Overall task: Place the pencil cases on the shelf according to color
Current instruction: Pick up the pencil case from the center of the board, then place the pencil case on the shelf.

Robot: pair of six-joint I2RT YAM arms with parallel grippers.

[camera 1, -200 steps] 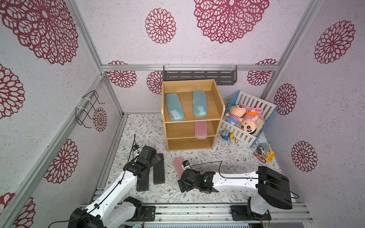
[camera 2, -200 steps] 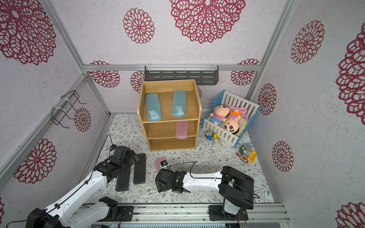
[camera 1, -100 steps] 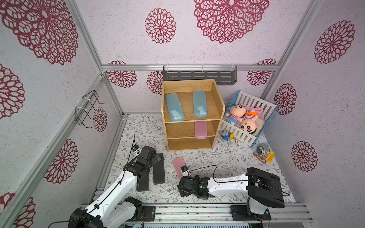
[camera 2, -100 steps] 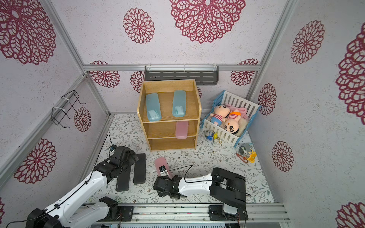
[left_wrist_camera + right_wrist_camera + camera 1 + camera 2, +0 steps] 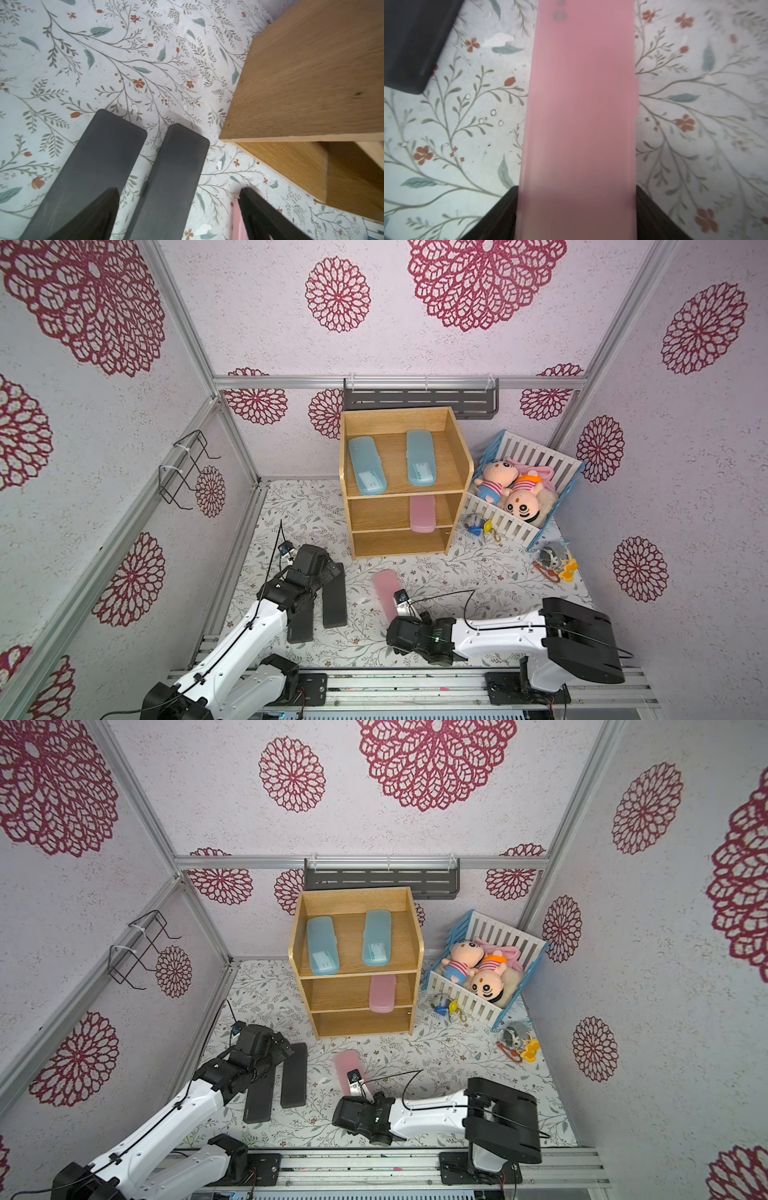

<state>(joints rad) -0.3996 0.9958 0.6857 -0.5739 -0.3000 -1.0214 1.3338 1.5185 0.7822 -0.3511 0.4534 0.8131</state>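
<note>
Right wrist view: the right tool has its fingers against both long edges of the pink case, flat on the desk before the shelf. It looks light, stiff and smooth; grip the edges gently.

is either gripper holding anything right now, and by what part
The left gripper is open, holding nothing. The right gripper straddles the pink case on the table at its near end, fingers against both long edges; a firm grip cannot be told.

Pink case; blk case; floral tabletop; tan shelf.
</note>
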